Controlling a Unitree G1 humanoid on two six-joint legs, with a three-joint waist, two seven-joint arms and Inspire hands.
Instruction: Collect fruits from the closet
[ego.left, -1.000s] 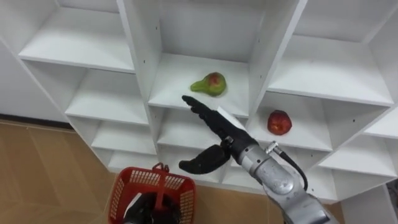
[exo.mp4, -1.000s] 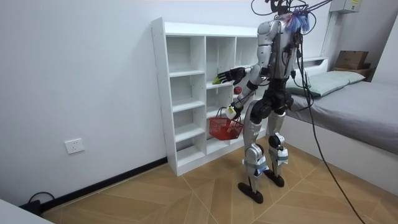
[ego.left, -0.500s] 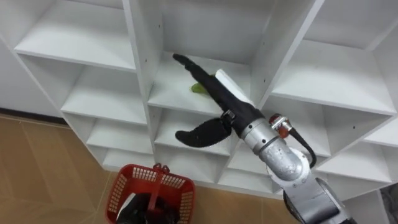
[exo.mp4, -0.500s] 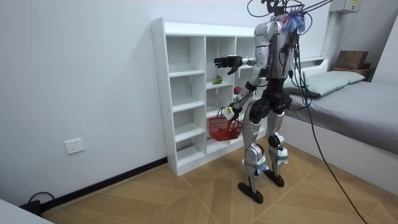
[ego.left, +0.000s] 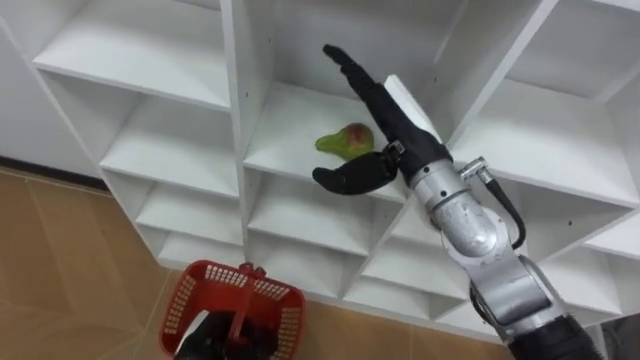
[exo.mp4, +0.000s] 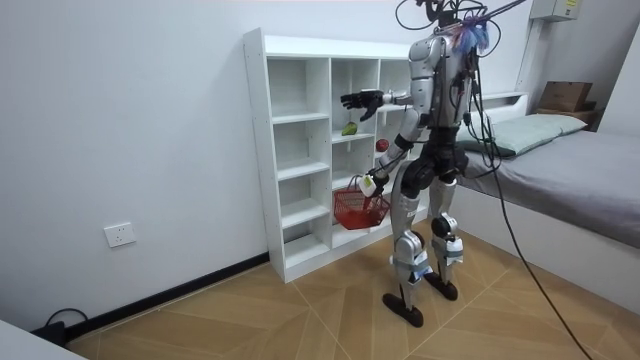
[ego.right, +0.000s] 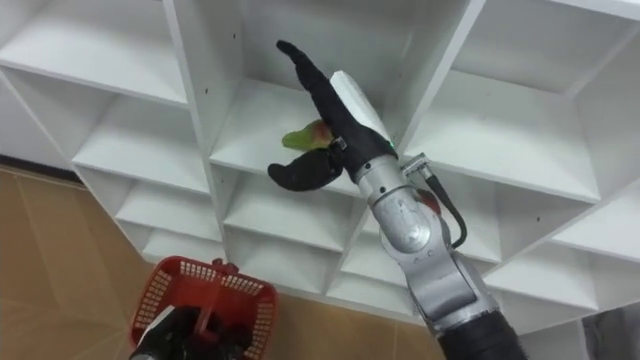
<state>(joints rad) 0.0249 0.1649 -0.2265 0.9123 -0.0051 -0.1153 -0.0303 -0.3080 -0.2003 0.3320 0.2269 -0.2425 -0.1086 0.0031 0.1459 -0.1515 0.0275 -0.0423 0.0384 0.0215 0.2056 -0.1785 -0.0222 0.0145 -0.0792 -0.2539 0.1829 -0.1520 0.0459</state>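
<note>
Right hand (ego.left: 388, 122) open above the pear (ego.left: 345, 141) in the closet (ego.left: 170, 60).
Its fingers are straight and pressed together, pointing to 11 o'clock. The thumb is spread wide at the pear's 6 o'clock, and the hand holds nothing. The pear lies on the middle-column shelf. At 7 o'clock, the left hand (ego.left: 212, 337) curls round the red basket's (ego.left: 275, 297) handle.

The light is bright, soft and even. In the eye views the white closet (ego.left: 170, 150) reads pale grey, with gentle shading under each shelf board and deeper grey in the back of the compartments at upper middle. In the room view the wall (exo.mp4: 130, 120) and wooden floor (exo.mp4: 300, 310) are evenly lit.
</note>
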